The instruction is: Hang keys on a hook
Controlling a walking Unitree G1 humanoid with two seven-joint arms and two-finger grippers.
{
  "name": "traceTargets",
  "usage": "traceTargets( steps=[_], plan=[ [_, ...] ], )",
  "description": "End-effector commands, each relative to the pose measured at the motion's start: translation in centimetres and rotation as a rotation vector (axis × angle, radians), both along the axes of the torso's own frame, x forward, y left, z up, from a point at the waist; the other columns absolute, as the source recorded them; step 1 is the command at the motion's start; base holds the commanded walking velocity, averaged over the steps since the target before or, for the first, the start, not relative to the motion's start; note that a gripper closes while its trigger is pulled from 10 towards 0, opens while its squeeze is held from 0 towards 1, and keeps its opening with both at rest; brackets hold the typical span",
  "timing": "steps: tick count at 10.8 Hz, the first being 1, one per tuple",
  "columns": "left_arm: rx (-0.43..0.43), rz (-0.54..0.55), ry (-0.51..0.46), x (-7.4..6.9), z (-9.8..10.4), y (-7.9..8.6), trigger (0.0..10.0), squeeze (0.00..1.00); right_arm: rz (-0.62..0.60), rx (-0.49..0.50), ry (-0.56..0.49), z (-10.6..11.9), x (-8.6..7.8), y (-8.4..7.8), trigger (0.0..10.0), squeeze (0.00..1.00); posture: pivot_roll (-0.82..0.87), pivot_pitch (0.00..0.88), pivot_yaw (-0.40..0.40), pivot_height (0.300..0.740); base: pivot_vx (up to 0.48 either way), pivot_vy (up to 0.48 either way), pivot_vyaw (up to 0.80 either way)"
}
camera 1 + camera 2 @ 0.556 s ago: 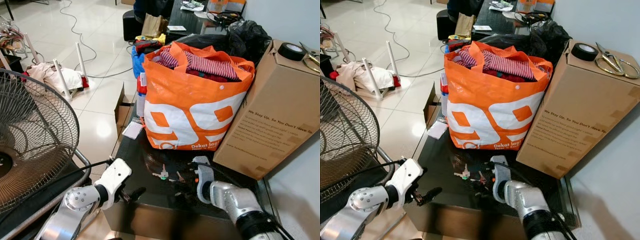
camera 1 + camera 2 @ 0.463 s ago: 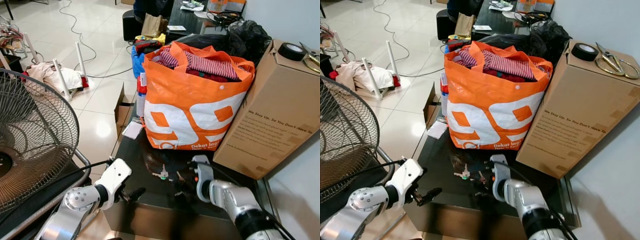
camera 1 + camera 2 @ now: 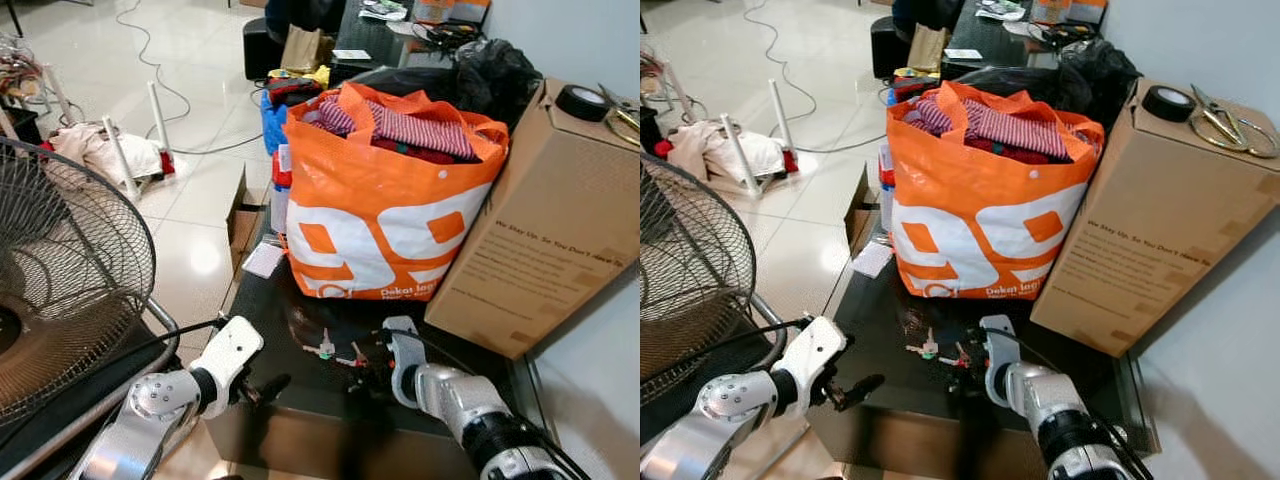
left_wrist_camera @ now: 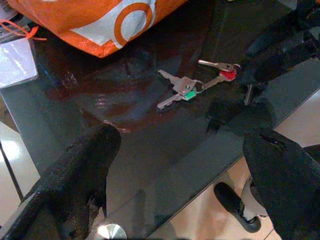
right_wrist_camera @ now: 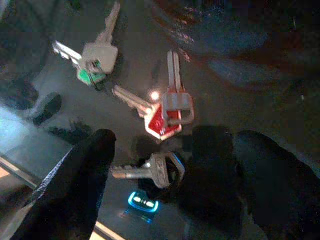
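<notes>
Right wrist view: the right claw (image 5: 170,165) hangs spread, ungripping, above the silver keys with red and green caps (image 5: 162,112) on the dark glossy tabletop (image 4: 125,140); best straddle the ring squarely before pinching.

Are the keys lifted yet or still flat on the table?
Flat on the table. The keys lie spread on the dark glass table, and the right gripper hovers open just above them, fingers either side, not closed on anything.

Two silver metal arms, the left with a white housing near the wrist and each with a black cable trailing along it, make up the robot's visible body. The left gripper (image 3: 262,390) and right gripper (image 5: 175,195) carry long black, rough-textured fingers (image 4: 82,172).
</notes>
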State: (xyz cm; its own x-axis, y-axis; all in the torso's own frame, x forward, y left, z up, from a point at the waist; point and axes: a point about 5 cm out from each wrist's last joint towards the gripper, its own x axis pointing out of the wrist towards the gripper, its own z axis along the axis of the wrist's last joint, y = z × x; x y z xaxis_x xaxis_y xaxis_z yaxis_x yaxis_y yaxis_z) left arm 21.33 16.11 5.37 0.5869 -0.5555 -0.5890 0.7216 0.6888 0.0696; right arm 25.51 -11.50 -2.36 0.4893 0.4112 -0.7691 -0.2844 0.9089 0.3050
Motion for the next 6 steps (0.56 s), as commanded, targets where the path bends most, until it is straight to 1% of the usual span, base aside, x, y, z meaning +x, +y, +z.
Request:
traceTargets(
  steps=[1,3,4,6],
  plan=[
    [0.003,-0.020,-0.010,0.12,0.31,-0.39,10.0,0.10,-0.023,0.006,-0.010,0.16,0.38,-0.35,3.6,0.00,0.08,0.000,-0.113,0.740,0.000,0.000,0.00],
    [0.004,-0.022,-0.010,0.15,0.28,-0.38,10.0,0.10,-0.045,0.037,-0.001,-0.01,0.38,-0.08,2.4,0.00,0.08,0.000,-0.113,0.740,0.000,0.000,0.00],
    [0.004,-0.021,-0.009,0.14,0.27,-0.38,10.0,0.10,-0.038,0.035,0.005,-0.17,0.26,-0.01,1.2,0.00,0.09,0.000,-0.113,0.740,0.000,0.000,0.00],
    [0.004,-0.023,-0.007,0.12,0.26,-0.38,10.0,0.10,-0.036,0.034,0.016,-0.44,0.07,0.10,0.0,0.00,0.09,0.000,-0.113,0.740,0.000,0.000,0.00]
  ],
)
